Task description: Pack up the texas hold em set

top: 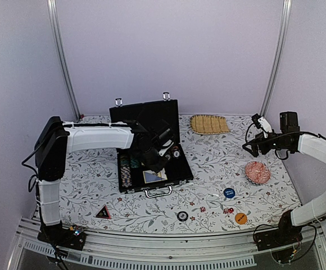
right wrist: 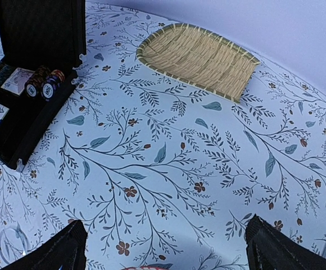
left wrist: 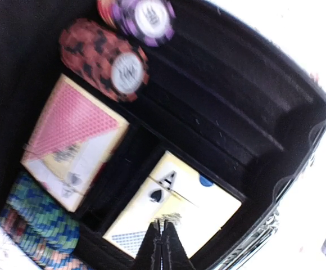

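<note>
The black briefcase (top: 174,174) lies open at centre, lid (top: 146,119) upright. It holds chip rows (top: 125,169) and a card deck (top: 153,176). My left gripper (top: 158,163) hangs inside the case. In the left wrist view the left gripper (left wrist: 162,230) is shut and empty, just above the ace-of-spades deck (left wrist: 197,197), next to a red-backed deck (left wrist: 73,140) and chips (left wrist: 121,67). My right gripper (top: 252,147) is open and empty above the table, as the right wrist view (right wrist: 166,250) shows. A blue disc (top: 229,193), orange disc (top: 240,218), black disc (top: 182,216) and red dice (top: 228,211) lie loose.
A red patterned dish (top: 257,172) sits under the right arm. A woven straw mat (top: 209,124) lies at the back, also in the right wrist view (right wrist: 199,59). A black triangular piece (top: 103,213) lies at the front left. Another red die (top: 203,209) lies near the black disc.
</note>
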Robot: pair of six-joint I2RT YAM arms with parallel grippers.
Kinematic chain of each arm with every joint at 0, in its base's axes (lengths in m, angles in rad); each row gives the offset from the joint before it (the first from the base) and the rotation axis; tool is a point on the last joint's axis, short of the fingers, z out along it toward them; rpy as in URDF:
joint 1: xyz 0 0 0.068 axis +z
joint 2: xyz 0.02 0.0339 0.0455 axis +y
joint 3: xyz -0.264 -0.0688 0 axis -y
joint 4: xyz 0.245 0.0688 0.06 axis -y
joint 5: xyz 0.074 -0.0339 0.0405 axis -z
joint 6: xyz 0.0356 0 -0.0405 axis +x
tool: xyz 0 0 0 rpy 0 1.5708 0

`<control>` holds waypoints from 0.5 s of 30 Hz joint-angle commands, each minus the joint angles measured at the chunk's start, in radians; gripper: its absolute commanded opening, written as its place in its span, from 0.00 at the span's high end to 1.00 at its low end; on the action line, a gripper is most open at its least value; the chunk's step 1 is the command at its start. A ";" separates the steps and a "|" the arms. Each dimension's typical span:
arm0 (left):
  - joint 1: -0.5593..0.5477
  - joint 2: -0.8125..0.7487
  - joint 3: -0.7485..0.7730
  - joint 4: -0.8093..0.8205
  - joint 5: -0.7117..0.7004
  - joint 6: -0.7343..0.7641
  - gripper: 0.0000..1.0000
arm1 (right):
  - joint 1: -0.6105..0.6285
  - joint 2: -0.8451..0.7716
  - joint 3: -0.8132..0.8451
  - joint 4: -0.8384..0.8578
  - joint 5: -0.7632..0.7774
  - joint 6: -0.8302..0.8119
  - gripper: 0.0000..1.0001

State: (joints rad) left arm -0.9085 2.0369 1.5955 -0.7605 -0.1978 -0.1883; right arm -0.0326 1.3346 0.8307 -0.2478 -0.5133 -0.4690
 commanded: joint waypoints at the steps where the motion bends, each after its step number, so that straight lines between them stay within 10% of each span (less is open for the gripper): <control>1: 0.013 0.018 -0.064 0.025 0.091 -0.003 0.99 | 0.010 0.007 0.023 -0.018 -0.040 0.005 0.01; 15: 0.031 -0.004 -0.106 0.057 0.100 -0.034 1.00 | 0.023 0.135 0.928 -0.471 -0.376 0.429 0.01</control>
State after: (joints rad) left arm -0.8860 2.0708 1.5227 -0.7273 -0.0933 -0.1963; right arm -0.0143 1.4761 1.5696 -0.5583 -0.7410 -0.2382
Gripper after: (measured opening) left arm 0.008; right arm 0.989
